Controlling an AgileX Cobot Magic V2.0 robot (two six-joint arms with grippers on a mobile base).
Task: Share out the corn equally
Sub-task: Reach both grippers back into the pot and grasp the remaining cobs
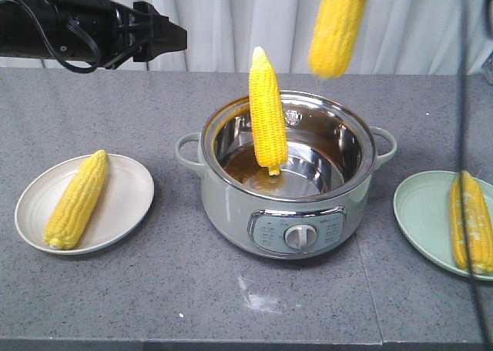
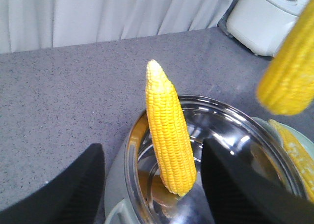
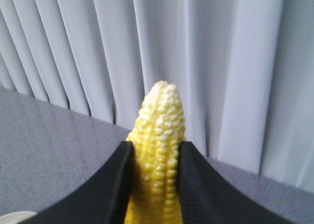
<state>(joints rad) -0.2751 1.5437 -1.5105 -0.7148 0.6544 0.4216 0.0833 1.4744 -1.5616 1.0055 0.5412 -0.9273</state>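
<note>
A grey speckled counter (image 1: pixel 115 289) runs in front of a white pleated curtain (image 1: pixel 231 20). There are four cobs of corn, two plates and one pot. The first cob (image 1: pixel 77 199) lies slantwise on a round white plate (image 1: pixel 127 205) at the left. The second cob (image 1: pixel 266 112) stands nearly upright inside the pot (image 1: pixel 231 205), blunt end down and pale tip above the rim. The third cob (image 1: pixel 337 28) hangs in the air above and to the right of the pot. The fourth cob (image 1: pixel 471 220) lies on a pale green plate (image 1: pixel 424 212) at the right edge.

The left fingers (image 2: pixel 64 194) are spread wide and hold nothing, high above the counter's left side. The right fingers (image 3: pixel 108 189) are clamped on the third cob, one black pad on each flank, with its tip poking up between them.

All the cobs are bright yellow, tapered, with tight kernel rows. The pot is pale green outside and mirror-bright steel inside, with two loop handles and a round dial on its front.
</note>
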